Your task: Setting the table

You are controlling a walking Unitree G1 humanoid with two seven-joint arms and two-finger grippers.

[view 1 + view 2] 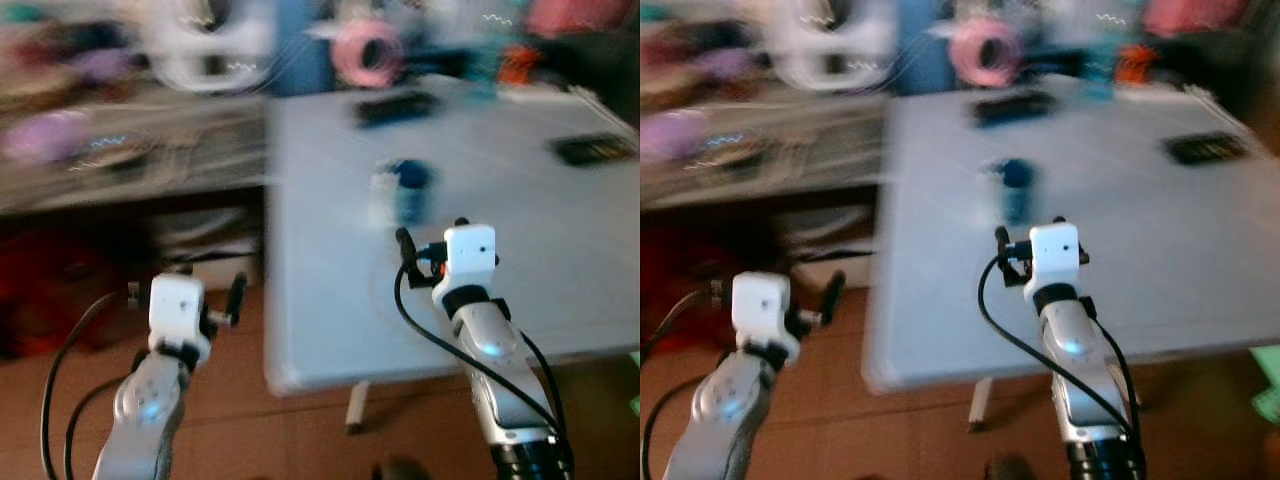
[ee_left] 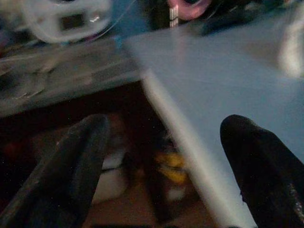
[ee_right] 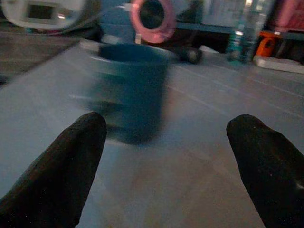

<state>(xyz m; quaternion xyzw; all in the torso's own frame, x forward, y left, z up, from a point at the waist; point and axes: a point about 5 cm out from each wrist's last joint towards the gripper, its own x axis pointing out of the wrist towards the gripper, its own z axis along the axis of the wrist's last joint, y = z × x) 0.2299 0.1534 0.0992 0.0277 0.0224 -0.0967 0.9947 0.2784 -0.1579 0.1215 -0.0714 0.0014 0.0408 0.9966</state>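
While my right gripper (image 3: 166, 161) hovers low over the white table (image 1: 520, 300) with its fingers spread wide and holding nothing, the blue cup (image 3: 130, 90) stands upright on the tabletop just ahead of it, untouched. My left gripper (image 2: 161, 175) is also open and empty, off the table's corner over the floor. Everything is too blurred for any writing to be read.

A pale grey table (image 1: 330, 330) is filling the middle of the blurred scene, its near corner overhanging a brown floor (image 1: 260, 430). A white leg (image 1: 355, 405) is showing beneath it. To the left, a grey shelf (image 1: 130, 160) is carrying blurred clutter, with dark shadow lying underneath. Indistinct pink, white and blue shapes are crowding the back.
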